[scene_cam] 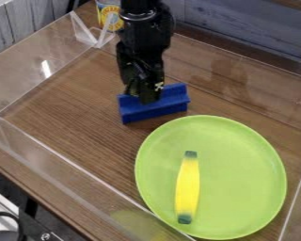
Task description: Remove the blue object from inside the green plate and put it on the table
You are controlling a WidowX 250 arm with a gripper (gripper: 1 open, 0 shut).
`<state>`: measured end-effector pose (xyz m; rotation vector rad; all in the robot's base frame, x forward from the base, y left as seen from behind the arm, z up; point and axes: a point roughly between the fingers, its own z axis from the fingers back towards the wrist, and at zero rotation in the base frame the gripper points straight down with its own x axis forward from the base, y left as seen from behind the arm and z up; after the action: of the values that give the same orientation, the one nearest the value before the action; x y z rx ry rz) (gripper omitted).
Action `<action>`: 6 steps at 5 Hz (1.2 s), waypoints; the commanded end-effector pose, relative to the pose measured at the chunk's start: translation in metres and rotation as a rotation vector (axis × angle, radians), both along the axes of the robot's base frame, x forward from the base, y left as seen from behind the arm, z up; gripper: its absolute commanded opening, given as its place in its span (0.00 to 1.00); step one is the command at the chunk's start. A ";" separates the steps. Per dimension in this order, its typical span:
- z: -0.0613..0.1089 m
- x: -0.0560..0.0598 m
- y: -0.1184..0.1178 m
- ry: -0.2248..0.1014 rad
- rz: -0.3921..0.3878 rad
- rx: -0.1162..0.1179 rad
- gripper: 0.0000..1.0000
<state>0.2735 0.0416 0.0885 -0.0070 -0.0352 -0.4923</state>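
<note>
The blue object [157, 105], a grooved royal-blue block, lies on the table [78, 104] just up and left of the green plate [241, 160], outside its rim. My black gripper [142, 89] points straight down over the block's upper left part, its fingers spread open and empty. Whether the fingertips touch the block I cannot tell. A slim yellow banana-shaped piece [187, 188] lies inside the plate.
Clear acrylic walls [40, 66] edge the wooden table on the left and front. A yellow can [110, 13] stands beyond the back wall at the top.
</note>
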 end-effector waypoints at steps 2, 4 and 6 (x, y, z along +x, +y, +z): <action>0.012 0.001 -0.020 -0.051 -0.032 0.008 1.00; 0.006 -0.004 -0.036 -0.045 0.016 0.009 1.00; -0.007 -0.016 -0.029 -0.038 0.111 0.004 1.00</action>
<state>0.2534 0.0112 0.0679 -0.0070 -0.0145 -0.3844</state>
